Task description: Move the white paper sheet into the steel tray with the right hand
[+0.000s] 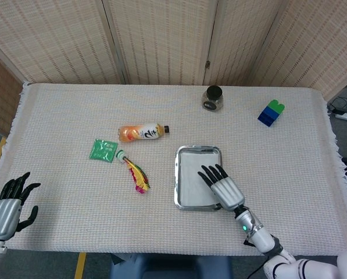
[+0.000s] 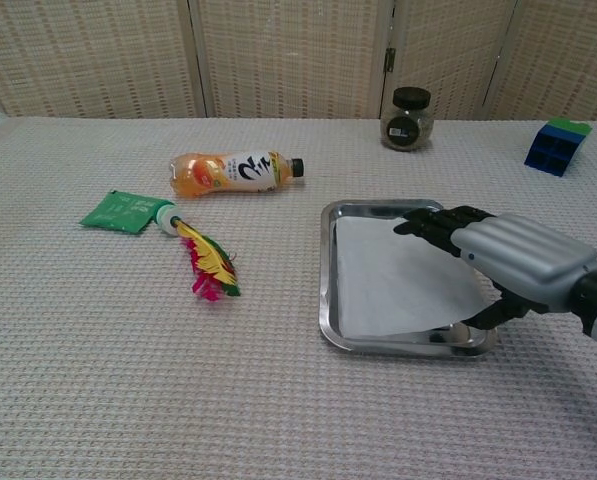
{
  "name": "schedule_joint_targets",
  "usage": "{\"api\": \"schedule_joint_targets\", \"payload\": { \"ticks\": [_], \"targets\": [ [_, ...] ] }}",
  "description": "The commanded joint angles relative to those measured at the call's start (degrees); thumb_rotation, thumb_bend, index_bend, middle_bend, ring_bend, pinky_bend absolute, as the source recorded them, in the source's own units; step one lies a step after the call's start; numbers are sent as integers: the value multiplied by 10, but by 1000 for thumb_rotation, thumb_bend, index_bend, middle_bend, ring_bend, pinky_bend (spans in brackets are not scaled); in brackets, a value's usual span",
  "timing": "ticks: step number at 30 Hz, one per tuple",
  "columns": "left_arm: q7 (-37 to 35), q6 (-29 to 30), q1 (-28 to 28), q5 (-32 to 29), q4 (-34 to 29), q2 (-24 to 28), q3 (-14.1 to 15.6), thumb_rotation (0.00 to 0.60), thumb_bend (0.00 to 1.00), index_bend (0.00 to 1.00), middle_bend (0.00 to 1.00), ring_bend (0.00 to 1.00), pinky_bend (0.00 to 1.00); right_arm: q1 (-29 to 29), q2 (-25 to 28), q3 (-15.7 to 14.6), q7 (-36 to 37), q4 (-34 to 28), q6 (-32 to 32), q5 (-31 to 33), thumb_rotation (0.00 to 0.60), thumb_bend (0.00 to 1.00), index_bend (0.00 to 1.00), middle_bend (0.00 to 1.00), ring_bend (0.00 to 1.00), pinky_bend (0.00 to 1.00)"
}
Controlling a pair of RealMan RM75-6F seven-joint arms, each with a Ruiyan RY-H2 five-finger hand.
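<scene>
At the lower centre-right of the head view, my right hand (image 1: pixel 224 189) lies palm-down over the near right part of the shiny rectangular steel tray (image 1: pixel 178 180). My black fingers (image 2: pixel 430 224) are stretched out flat and only slightly fanned, gripping nothing; from the chest view they rest on or just above the white paper sheet (image 2: pixel 393 275), and I cannot tell which. My thumb reaches down to the tray's near right corner. The sheet lies flat inside the tray, covering most of its floor.

My left hand (image 1: pixel 9 204) sits at the bottom left corner of the head view, above the near left corner of the cloth-covered counter (image 1: pixel 68 116), fingers spread and empty.

Left of the tray lie an orange drink bottle (image 1: pixel 142 132) on its side, a green sachet (image 1: pixel 103 150) and a red-and-yellow feathered shuttlecock (image 1: pixel 136 174). Toward the top edge stand a dark-lidded glass jar (image 1: pixel 212 98) and a blue-and-green block (image 1: pixel 271 113).
</scene>
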Motion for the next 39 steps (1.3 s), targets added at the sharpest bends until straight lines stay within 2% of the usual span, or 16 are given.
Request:
{"api": "schedule_joint_targets", "payload": {
  "ticks": [1, 6, 10, 17, 21, 25, 32, 35, 39],
  "targets": [
    [0, 1, 1, 1, 0, 1, 0, 600, 545, 237, 43, 0, 0, 51, 83, 36, -114, -105, -99, 115, 600, 489, 0, 0, 0, 0],
    [-2, 1, 1, 3, 0, 2, 1, 600, 545, 236, 43, 0, 0, 81, 129, 44, -172, -170, -130, 197, 600, 469, 0, 0, 0, 0],
    [1, -1, 0, 3, -1, 2, 2, 600, 544, 235, 43, 0, 0, 98, 154, 40, -196, -198, -135, 238, 600, 433, 0, 0, 0, 0],
    [7, -2, -1, 5, -2, 0, 2, 600, 544, 235, 43, 0, 0, 137, 145, 29, -209, -192, -155, 289, 600, 388, 0, 0, 0, 0],
    [3, -1, 0, 3, -1, 2, 1, 600, 544, 235, 43, 0, 0, 156, 135, 14, -232, -184, -148, 313, 600, 389, 0, 0, 0, 0],
    [0, 0, 0, 4, -2, 3, 1, 600, 545, 235, 43, 0, 0, 178, 147, -4, -251, -194, -160, 342, 600, 365, 0, 0, 0, 0],
    [0, 2, 1, 7, -2, 3, 2, 600, 544, 231, 43, 0, 0, 177, 180, -34, -243, -232, -138, 321, 600, 340, 0, 0, 0, 0],
    [2, 1, 1, 7, -2, 2, 2, 600, 544, 231, 43, 0, 0, 169, 195, -31, -212, -245, -129, 304, 600, 340, 0, 0, 0, 0],
    [6, 0, 0, 8, -2, 0, 3, 600, 545, 231, 43, 0, 0, 177, 199, -25, -176, -236, -152, 317, 600, 340, 0, 0, 0, 0]
  ]
}}
